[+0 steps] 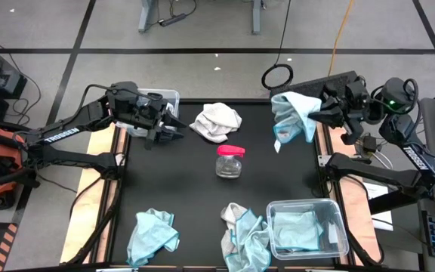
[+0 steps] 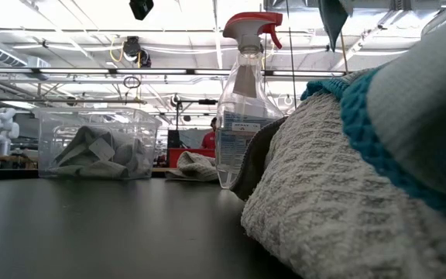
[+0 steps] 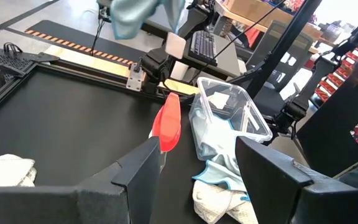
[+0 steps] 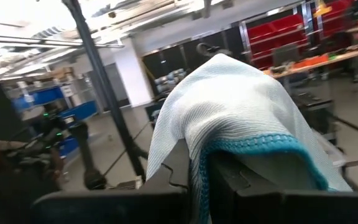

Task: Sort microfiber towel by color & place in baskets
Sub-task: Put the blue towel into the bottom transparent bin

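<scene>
Right gripper point(image 1: 317, 115) at upper right of the high view: jaws pinched tight on a light blue towel point(image 1: 293, 113), cloth draped over both fingers and hanging free above the table.

Best carried level toward the clear basket point(image 1: 337, 219) at lower right, already lined with blue cloth, and let go only once fully above its rim, so no corner trails over the wall.

Left gripper point(image 1: 174, 125) at upper left: parted, holding nothing, waiting beside the second basket point(image 1: 174, 96).

Towels: soft, waffle-textured, teal-edged. White towel point(image 1: 217, 121) crumpled at top centre. Baskets: rigid, transparent, round-cornered. Spray bottle point(image 1: 229, 160): clear plastic, red top.
</scene>
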`<state>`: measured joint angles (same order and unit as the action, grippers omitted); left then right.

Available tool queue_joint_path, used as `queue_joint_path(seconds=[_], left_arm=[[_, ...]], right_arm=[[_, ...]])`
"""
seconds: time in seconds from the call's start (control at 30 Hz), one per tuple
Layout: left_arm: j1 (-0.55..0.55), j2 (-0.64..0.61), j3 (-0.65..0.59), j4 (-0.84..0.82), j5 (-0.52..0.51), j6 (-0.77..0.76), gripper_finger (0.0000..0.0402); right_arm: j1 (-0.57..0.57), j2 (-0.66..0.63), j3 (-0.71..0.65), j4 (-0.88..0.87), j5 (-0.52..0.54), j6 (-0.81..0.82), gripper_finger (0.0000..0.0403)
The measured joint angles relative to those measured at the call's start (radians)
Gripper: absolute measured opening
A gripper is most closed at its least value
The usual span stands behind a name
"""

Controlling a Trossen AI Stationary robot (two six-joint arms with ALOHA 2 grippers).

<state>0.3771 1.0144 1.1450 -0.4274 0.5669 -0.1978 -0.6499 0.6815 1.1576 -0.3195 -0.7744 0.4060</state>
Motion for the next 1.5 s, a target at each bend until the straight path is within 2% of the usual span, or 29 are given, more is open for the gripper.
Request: queue_joint_path(seconds=[0.43, 0.93, 1.5], left_arm=[[0.0, 0.0, 0.0, 0.0, -0.009, -0.005, 0.0214], [0.0, 0.005, 0.0, -0.001, -0.022, -0.006, 0.0214], [0.0, 0.039, 0.0, 0.001, -0.045, -0.005, 0.0214]], right_arm=[[0.073, 0.0, 0.0, -0.009, -0.096, 0.11, 0.0015], [0.207, 0.0, 0.0, -0.22, -0.089, 0.174, 0.0015], [0.348, 0.0, 0.0, -0.365, -0.068, 0.32, 0.0015]])
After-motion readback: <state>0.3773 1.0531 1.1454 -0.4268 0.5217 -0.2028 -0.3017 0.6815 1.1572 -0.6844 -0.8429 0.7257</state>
